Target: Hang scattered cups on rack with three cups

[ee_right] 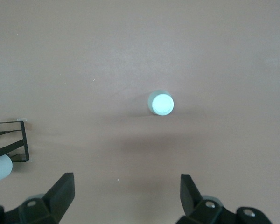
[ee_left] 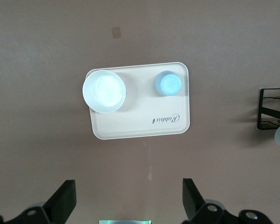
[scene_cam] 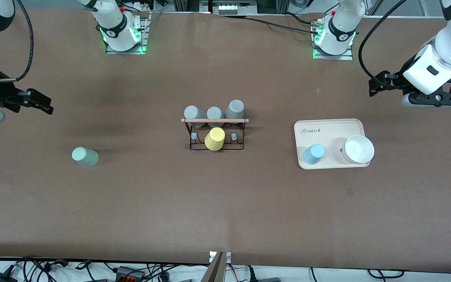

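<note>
The pale mint-green cup (scene_cam: 84,156) stands alone on the table toward the right arm's end; it also shows in the right wrist view (ee_right: 161,103). The light blue cup (scene_cam: 313,153) stands on the beige tray (scene_cam: 327,129); it also shows in the left wrist view (ee_left: 169,84). The black wire rack (scene_cam: 214,135) with its wooden dowel stands mid-table. It holds three grey cups (scene_cam: 214,113) and a yellow cup (scene_cam: 214,139). My left gripper (scene_cam: 378,84) is open and empty over bare table beside the tray. My right gripper (scene_cam: 39,102) is open and empty over bare table at the right arm's end.
A white bowl (scene_cam: 358,149) sits on the tray beside the blue cup, seen also in the left wrist view (ee_left: 104,91). The rack's edge shows in the left wrist view (ee_left: 273,108) and the right wrist view (ee_right: 9,140).
</note>
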Robot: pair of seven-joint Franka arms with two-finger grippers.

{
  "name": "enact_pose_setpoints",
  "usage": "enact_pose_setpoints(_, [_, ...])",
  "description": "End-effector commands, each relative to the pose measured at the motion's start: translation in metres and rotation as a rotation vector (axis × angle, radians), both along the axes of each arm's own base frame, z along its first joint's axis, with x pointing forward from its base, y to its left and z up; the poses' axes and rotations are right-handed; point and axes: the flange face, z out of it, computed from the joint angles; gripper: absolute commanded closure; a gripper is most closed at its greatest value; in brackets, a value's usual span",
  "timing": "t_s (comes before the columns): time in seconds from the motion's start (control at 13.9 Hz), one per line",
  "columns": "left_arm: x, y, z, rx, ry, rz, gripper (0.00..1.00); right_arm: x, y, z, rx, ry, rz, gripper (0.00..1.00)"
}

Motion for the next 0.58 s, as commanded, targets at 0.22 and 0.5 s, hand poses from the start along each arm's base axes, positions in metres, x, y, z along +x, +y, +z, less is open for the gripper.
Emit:
enact_pose_setpoints(0.22, [-0.0013,0.0019,0.0048,-0.003,-0.014,-0.004,0.00,-0.0001,0.0022,0.0072,-0.040,0.002,0.012,0.00])
enact_pose_setpoints(0.5, [-0.0013,0.0019,0.0048,-0.003,-0.014,-0.004,0.00,-0.0011,0.0017,0.0057,-0.036,0.008,0.003,0.00])
